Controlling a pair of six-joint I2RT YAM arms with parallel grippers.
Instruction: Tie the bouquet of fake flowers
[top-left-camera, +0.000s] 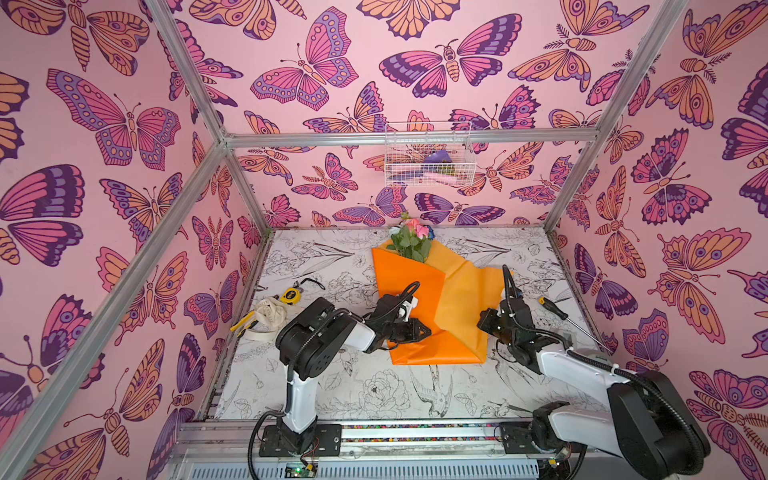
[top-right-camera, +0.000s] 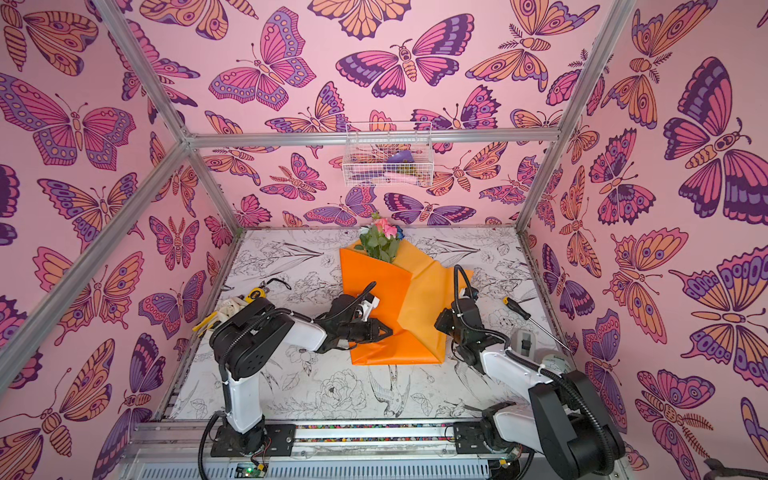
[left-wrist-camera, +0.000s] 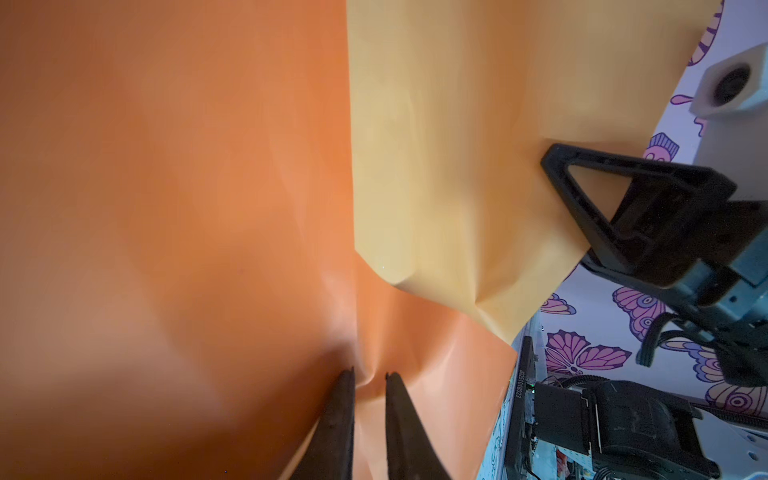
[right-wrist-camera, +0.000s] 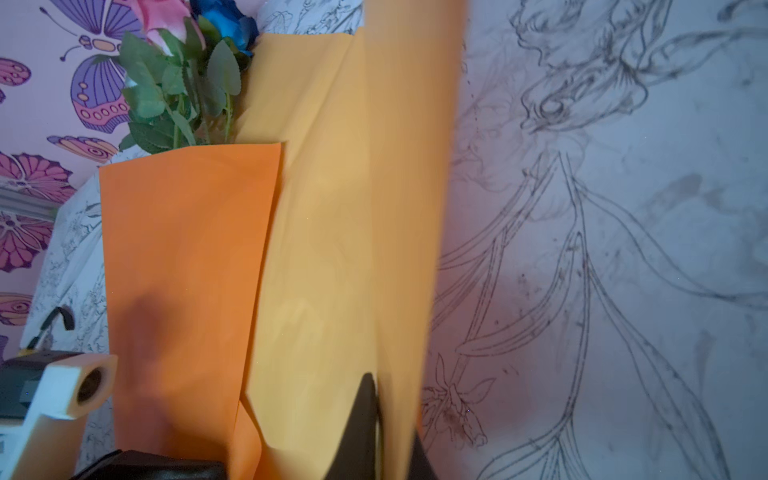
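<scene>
lying along the middle of the table (top-left-camera: 374, 386), the bouquet of fake flowers (top-left-camera: 409, 245) points its blooms at the back wall, and we see its orange wrap half folded. our left fingers (left-wrist-camera: 336, 424) are nipped on a pucker of the darker panel, our right fingers (right-wrist-camera: 359, 424) closed on the paler flap's edge. a screwdriver (top-left-camera: 552, 309) lies on the table to its right.

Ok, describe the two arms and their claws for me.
The left arm and right arm have white shells with black joint housings, on black base plates. Black corrugated cable conduit loops along each. The left claw and right claw have black tapered fingers with triangular cut-outs.
</scene>
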